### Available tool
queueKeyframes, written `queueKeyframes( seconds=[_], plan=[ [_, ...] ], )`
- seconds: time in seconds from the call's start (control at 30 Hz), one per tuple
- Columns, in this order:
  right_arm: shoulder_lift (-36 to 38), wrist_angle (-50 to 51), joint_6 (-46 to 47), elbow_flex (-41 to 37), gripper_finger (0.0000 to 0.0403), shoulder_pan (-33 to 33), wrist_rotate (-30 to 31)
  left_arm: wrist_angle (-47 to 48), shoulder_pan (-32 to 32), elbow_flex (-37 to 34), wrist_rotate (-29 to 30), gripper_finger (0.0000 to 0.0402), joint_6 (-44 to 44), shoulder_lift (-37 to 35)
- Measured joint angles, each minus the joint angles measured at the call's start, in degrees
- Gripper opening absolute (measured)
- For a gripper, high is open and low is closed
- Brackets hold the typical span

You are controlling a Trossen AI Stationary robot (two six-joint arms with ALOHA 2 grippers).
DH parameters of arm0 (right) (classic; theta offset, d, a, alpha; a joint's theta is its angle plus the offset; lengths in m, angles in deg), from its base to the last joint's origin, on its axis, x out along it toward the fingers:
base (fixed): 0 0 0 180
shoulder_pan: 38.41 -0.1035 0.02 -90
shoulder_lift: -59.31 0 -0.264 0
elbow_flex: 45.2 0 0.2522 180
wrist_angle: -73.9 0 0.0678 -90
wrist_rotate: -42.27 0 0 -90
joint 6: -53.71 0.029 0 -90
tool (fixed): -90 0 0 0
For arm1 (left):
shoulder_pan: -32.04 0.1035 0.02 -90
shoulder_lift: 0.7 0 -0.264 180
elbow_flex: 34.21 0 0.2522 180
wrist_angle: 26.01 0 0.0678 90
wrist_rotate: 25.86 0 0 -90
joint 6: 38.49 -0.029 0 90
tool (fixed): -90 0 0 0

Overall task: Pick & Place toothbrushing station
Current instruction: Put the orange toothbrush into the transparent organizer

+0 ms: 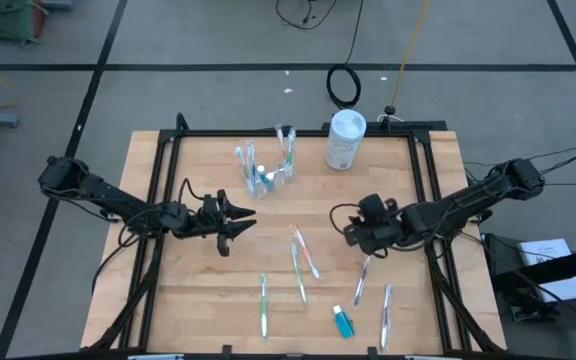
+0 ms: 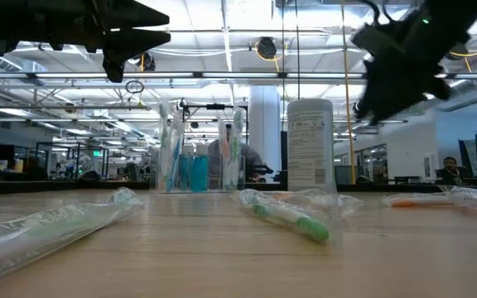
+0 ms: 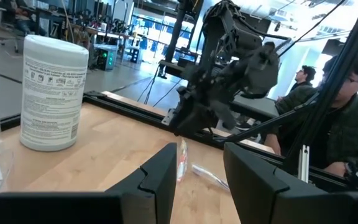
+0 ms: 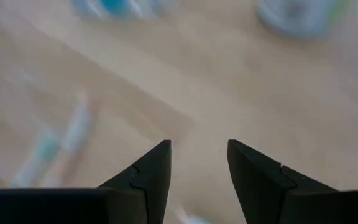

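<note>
Wooden desk (image 1: 168,300) carries the clear cup (image 1: 266,177) near its far edge; loose toothbrushes (image 1: 303,250) lie lengthwise near the front edge. The right tool (image 1: 353,236), open and empty, hovers just beside them, nearer than the left tool (image 1: 240,220), which is also open and empty.

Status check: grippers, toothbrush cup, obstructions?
Left gripper open, empty, mid-table. Right gripper open, empty, above loose toothbrushes. Clear cup upright at back, brushes inside. White canister beside it, clear of both arms.
</note>
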Motion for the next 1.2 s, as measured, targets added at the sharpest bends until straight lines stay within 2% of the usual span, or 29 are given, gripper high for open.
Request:
queueKeyframes(
  seconds=[0.13,0.23,0.33,0.53,0.9,0.97,1.2],
  plan=[
    [0.0,-14.0,-10.3,0.0,0.0153,1.0,4.7,0.0,0.0,0.0,0.0,0.0136,0.0,0.0],
    [-0.5,-22.1,-14.4,0.0,0.0153,1.6,5.0,0.0,0.0,0.0,0.0,0.0136,0.0,0.0],
    [-0.9,-22.8,-18.9,0.0,0.0153,1.6,4.2,0.0,0.0,0.0,0.0,0.0136,-0.1,0.0],
    [-1.1,-13.3,-18.7,0.0,0.0153,2.0,-9.7,0.0,0.0,0.0,0.0,0.0136,-0.2,0.0],
    [-1.0,10.9,3.5,0.0,0.0153,-1.4,-26.5,0.0,1.0,0.0,0.1,0.0136,-0.2,0.0],
    [-1.1,15.0,3.0,0.0,0.0153,-2.4,-27.7,0.0,1.3,0.0,0.1,0.0136,-0.2,0.0],
    [-0.9,28.1,-10.3,-0.1,0.0153,-5.6,-27.2,0.5,1.4,0.0,0.0,0.0136,-0.2,0.0]
  ],
)
